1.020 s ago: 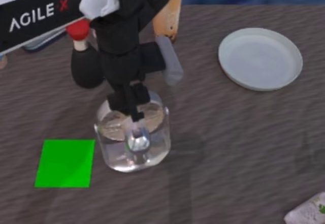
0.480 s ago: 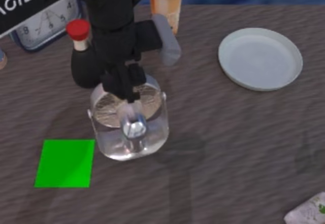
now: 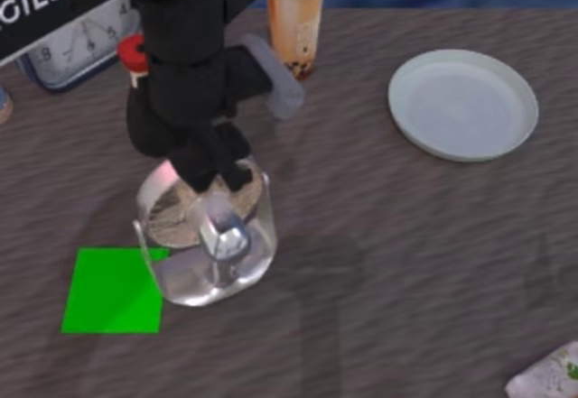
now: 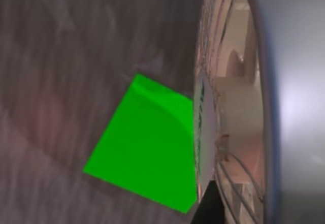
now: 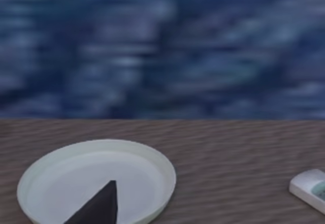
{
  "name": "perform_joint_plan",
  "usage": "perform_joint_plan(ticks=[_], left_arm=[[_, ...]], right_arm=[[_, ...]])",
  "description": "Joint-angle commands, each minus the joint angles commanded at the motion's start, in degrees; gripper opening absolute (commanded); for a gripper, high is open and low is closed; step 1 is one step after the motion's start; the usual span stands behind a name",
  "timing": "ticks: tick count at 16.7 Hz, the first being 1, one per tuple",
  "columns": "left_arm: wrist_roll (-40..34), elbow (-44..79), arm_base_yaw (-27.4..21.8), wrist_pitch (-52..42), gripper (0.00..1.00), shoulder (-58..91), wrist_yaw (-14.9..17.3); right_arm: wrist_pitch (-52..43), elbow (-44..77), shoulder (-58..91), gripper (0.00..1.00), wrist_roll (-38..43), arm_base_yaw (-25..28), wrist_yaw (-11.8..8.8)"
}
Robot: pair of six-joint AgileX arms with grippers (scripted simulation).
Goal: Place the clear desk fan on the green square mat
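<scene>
Left gripper (image 3: 219,181) clamped on clear desk fan (image 3: 206,236) at its upper rim; fan tilted, lower-left corner overlapping right edge of green square mat (image 3: 113,290); white plate (image 3: 462,103) well apart at right; right gripper out of view.

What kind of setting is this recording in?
Probably a simulated tabletop test scene: a brown table carrying unrelated props, namely a clear desk fan, white plate, alarm clock and iced drink cup.
</scene>
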Motion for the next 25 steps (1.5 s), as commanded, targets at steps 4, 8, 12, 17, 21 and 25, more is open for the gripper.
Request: perform_joint_plan(ticks=[4,8,12,17,21,25], left_arm=[[-19.7,-3.7,1.7,-2.4,0.00,-2.8,-1.7],[-46.8,-8.2,4.1,-3.6,0.00,-6.8,-2.8],[-76.9,-13.4,6.8,-3.0,0.00,-11.4,-2.8],[-110.8,-19.8,10.3,0.1,0.00,-17.2,-1.2],[-129.0,-23.5,12.5,3.5,0.00,-21.1,0.8],[-137.7,-25.4,13.9,5.9,0.00,-23.4,2.3]], right_arm=[[0.0,0.0,0.0,1.00,0.0,0.0,0.0],[0.0,0.0,0.0,1.00,0.0,0.0,0.0],[0.0,0.0,0.0,1.00,0.0,0.0,0.0],[0.0,0.0,0.0,1.00,0.0,0.0,0.0],[0.0,0.0,0.0,1.00,0.0,0.0,0.0],[0.0,0.0,0.0,1.00,0.0,0.0,0.0]])
